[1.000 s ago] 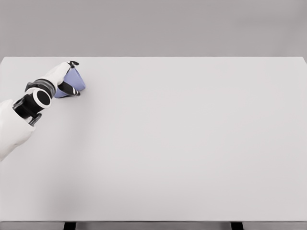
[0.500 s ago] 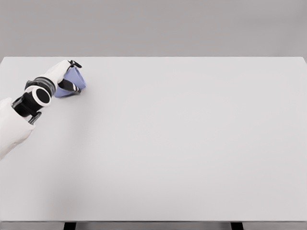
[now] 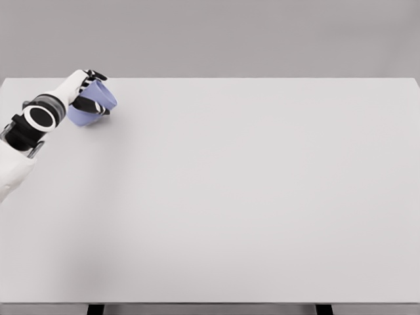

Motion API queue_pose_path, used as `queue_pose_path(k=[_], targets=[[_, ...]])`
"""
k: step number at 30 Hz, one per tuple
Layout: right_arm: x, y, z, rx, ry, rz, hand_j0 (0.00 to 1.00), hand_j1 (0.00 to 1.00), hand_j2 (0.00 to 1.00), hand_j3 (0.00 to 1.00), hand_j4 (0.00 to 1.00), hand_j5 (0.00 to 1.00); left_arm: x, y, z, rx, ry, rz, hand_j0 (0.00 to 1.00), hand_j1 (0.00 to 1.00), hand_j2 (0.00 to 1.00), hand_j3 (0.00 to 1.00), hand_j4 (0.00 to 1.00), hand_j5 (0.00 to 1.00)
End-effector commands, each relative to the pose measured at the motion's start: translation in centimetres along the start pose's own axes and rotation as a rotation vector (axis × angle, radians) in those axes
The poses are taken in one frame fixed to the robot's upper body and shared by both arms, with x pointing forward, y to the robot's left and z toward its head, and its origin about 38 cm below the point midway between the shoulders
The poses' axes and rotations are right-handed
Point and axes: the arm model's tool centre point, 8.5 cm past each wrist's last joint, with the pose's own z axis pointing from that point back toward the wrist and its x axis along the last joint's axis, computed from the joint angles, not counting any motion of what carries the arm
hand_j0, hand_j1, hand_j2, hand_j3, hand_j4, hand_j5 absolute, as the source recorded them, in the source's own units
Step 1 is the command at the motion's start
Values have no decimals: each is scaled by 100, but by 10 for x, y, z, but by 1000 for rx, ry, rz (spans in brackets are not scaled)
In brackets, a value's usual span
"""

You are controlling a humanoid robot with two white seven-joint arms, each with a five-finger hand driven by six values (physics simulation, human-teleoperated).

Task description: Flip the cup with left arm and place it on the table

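In the upper left of the frame, the left robot hand (image 3: 84, 95) wraps its dark-tipped fingers (image 3: 98, 107) around the cup (image 3: 93, 105), a smooth lavender, tapered vessel held tilted close to the bench's (image 3: 249, 197) far edge. The bench is a flat, matte, pale grey slab; nothing else lies on it, leaving broad room rightward and toward the lower frame. The white arm enters from the left edge.

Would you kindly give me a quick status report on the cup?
Left robot hand shut on purple cup, far-left table. Cup tilted, not yet set down. Right arm out of view. Nothing in the way.
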Motion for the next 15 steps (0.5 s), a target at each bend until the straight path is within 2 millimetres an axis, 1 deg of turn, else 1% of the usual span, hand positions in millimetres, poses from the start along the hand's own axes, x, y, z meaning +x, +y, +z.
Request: queue_pose_path(k=[1, 10, 15], targets=[[0, 0, 0, 0, 0, 0, 100, 100, 100, 100, 100, 100, 0, 7, 1, 10, -3, 27, 78, 78, 78, 78, 78, 78], [0, 0, 0, 0, 0, 0, 100, 100, 100, 100, 100, 100, 7, 16, 3, -7, -47, 123, 78, 78, 78, 78, 78, 78], [0, 0, 0, 0, 0, 0, 100, 100, 100, 100, 100, 100, 6, 20, 5, -10, -59, 170, 78, 78, 78, 78, 78, 78]])
